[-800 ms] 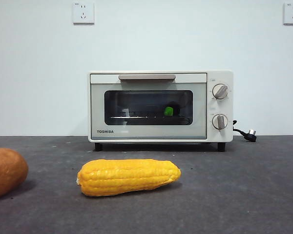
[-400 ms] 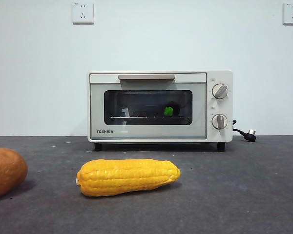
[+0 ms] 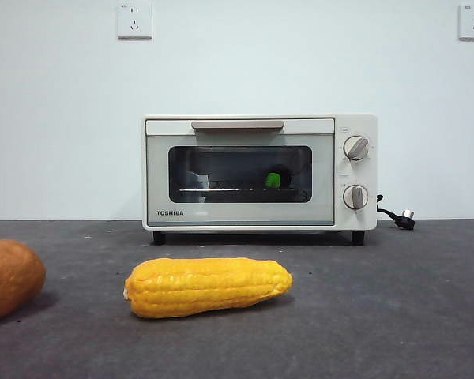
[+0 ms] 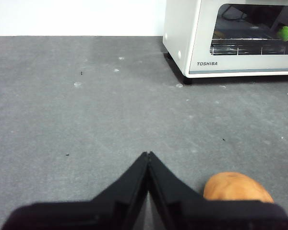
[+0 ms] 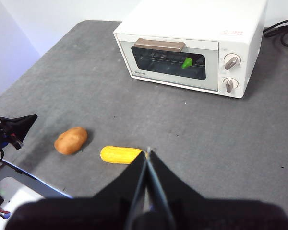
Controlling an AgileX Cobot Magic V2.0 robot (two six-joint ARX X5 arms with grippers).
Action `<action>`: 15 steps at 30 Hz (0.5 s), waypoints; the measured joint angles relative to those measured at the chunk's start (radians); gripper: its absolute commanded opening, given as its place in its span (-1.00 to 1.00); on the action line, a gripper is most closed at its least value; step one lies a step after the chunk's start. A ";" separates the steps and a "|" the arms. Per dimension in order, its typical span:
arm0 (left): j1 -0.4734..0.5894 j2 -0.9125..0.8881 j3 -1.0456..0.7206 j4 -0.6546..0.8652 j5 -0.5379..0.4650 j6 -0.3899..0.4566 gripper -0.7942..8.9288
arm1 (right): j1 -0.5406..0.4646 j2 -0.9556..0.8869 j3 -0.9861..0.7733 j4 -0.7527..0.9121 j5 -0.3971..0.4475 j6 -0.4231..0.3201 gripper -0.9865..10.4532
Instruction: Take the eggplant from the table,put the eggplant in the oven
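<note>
The oven stands at the back of the table with its glass door closed, its bar handle across the top of the door and two round knobs down its right side. Through the glass, the eggplant lies inside on the wire rack; only its bright green stem end and a little of the dark body beside it can be made out, toward the right of the window. In front of the oven, well apart from it, the yellow corn cob lies lengthwise on the table, and the round orange-brown vegetable sits to its left at the picture's edge. The left gripper is low over bare table, its jaws pressed together with nothing between them, the orange-brown vegetable just beside it. The right gripper hangs high above the table, jaws likewise together and empty, looking down over the corn cob toward the oven.
</note>
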State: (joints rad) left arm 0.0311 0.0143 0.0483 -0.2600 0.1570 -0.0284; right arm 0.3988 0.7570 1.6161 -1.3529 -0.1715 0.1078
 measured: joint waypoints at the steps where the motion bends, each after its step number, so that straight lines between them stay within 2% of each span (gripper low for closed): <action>1: 0.000 0.001 0.000 0.000 0.000 0.000 -0.84 | 0.000 0.006 0.000 0.000 0.000 0.000 -0.83; 15: 0.000 0.002 0.000 0.000 0.000 -0.003 -0.84 | 0.000 0.126 0.000 0.000 0.004 0.000 -0.83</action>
State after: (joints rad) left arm 0.0311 0.0158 0.0483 -0.2600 0.1570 -0.0311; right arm 0.3988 0.8833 1.6161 -1.3529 -0.1677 0.1078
